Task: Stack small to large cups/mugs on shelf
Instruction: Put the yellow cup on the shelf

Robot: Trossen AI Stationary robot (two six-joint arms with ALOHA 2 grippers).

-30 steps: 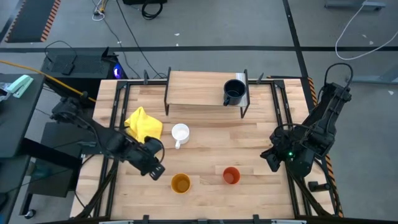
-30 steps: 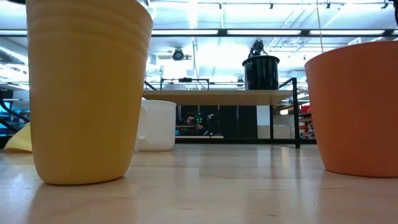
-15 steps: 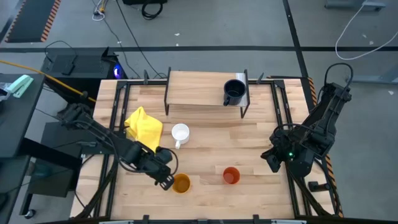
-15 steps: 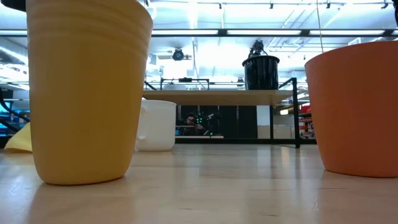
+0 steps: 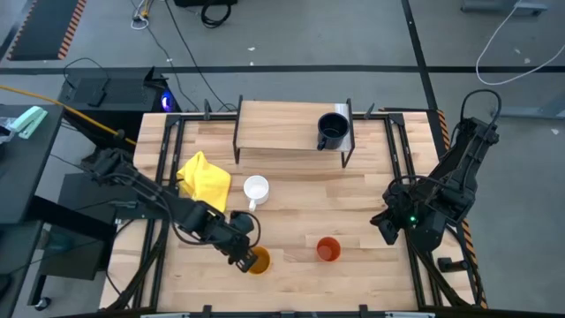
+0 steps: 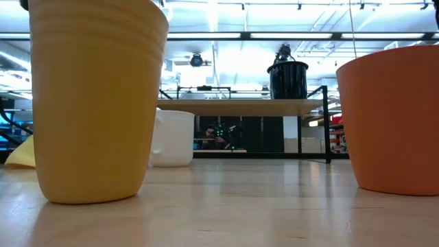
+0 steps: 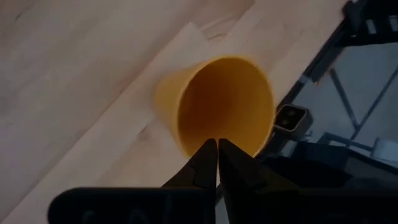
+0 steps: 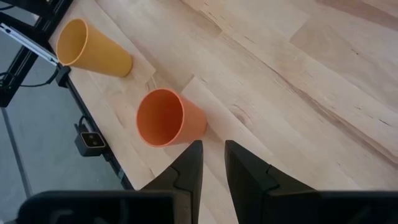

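A yellow-orange cup (image 5: 258, 261) stands upright near the table's near edge, and it also shows in the left wrist view (image 7: 217, 99). My left gripper (image 7: 217, 144) is shut; its tips hang over the cup's rim and mouth, and it also shows in the high view (image 5: 245, 254). An orange-red cup (image 5: 327, 249) stands upright to the right of the yellow-orange cup. A white mug (image 5: 255, 190) stands mid-table. A dark mug (image 5: 332, 131) stands on the wooden shelf (image 5: 282, 128) at the far side. My right gripper (image 8: 212, 149) waits at the right, narrowly open and empty. My left gripper's shut fingertips (image 7: 208, 152) point down over the yellow-orange cup's rim (image 7: 186, 146), on the side toward the table's left. I cannot tell whether they touch it. The cup stands upright on the table.
A yellow cloth (image 5: 203, 177) lies left of the white mug. Black metal rails (image 5: 168, 168) run along the table's left and right sides. The shelf's left half is bare wood.
My left gripper has gone toward the table's right and near edges, from beside the yellow cloth to the yellow-orange cup. The cups and mugs have stayed where they were.
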